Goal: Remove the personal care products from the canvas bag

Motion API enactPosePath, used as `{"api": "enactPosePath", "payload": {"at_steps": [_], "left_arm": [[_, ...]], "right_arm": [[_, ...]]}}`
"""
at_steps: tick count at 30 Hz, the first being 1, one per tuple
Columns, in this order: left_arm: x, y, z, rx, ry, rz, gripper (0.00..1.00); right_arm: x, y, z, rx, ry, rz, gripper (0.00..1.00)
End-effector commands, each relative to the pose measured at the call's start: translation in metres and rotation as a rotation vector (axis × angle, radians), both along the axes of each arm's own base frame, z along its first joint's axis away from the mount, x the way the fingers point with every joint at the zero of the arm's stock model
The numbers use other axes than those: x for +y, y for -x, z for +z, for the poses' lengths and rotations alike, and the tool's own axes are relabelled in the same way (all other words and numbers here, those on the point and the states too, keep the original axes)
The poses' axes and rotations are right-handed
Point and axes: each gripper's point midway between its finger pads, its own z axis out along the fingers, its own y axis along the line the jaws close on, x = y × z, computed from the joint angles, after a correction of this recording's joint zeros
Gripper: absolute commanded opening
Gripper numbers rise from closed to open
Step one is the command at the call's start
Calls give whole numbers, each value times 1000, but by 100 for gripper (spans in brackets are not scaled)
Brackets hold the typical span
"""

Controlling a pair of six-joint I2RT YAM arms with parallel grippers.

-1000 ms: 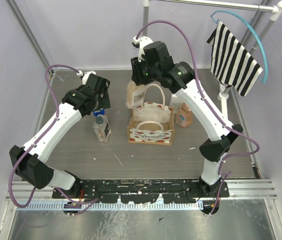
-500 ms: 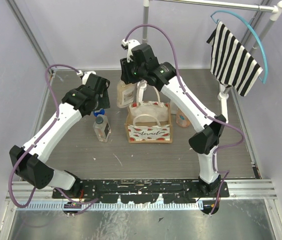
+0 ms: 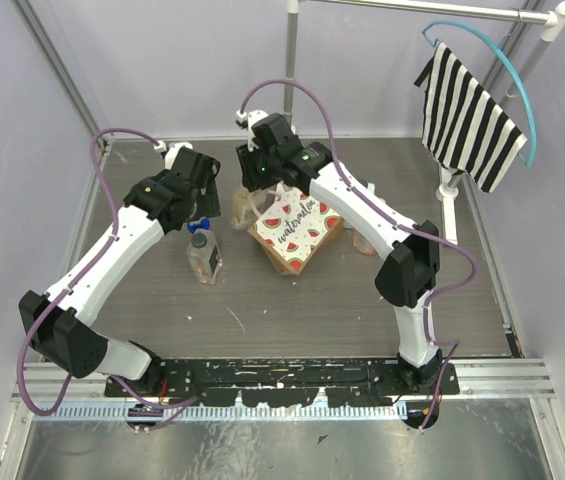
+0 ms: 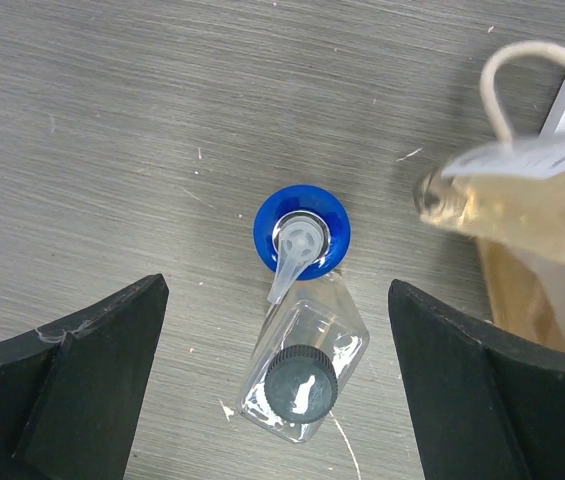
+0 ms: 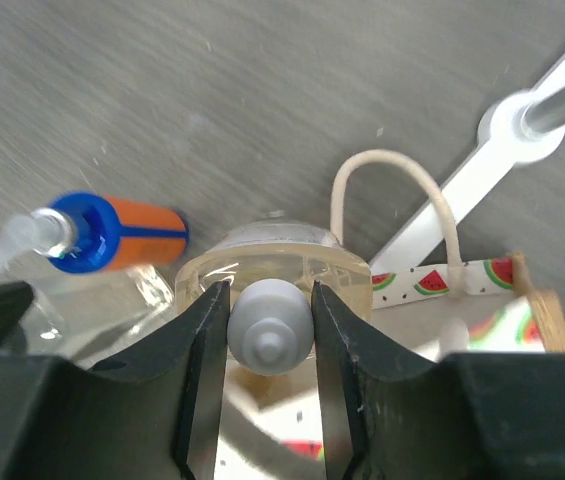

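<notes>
The canvas bag [image 3: 297,232] is tipped over, with its watermelon-printed side facing up; it also shows in the right wrist view [image 5: 467,280]. My right gripper [image 3: 254,188] is shut on the pale cap [image 5: 270,325] of a translucent white bottle [image 5: 272,262], which it holds just left of the bag [image 3: 242,208]. My left gripper [image 4: 277,385] is open above a clear square bottle with a dark cap [image 4: 300,385] and a blue-capped bottle [image 4: 300,232], both standing on the table. A peach bottle [image 3: 361,240] is partly hidden behind my right arm.
A black-and-white striped cloth [image 3: 467,105] hangs on a blue hanger at the back right. The rack's pole [image 3: 290,60] and white foot [image 5: 522,130] stand behind the bag. A rope handle [image 5: 392,190] loops beside the held bottle.
My right gripper has moved left and lower with the translucent bottle. The bag has tipped from upright onto its side and shifted. The left arm has not moved.
</notes>
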Motion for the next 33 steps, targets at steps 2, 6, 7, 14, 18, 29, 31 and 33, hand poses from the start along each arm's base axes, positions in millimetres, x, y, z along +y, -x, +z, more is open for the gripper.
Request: {"api": "enactPosePath", "payload": {"at_steps": [2,6,7,14,18,29,31,33], "left_arm": [[8,1,14,-44,-9,15,99],[8,1,15,-48,-9,15,99],[8,1,14,-45,-9,15,99],[8,1,14,-43,-9,14,99],[10,2,18,-50,-15,17,99],[21,7,28,-79,-44,42,99],[23,7,28,-81,-49,47,99],[23,7,29,-84,-46,49,99]], "right_arm": [[12,4,21,-54,-88,24,12],[14,10,3,-19,-79,38,12],[16,12,-2,-7,-77,43,12],[39,28,-28,42,-76,99,12],[51,31,-24,9,-85,118,12],[69,29,14,-174,-121,113,11],[68,30,14,-189,-134,115,11],[68,31,11,-191,-136,115,16]]}}
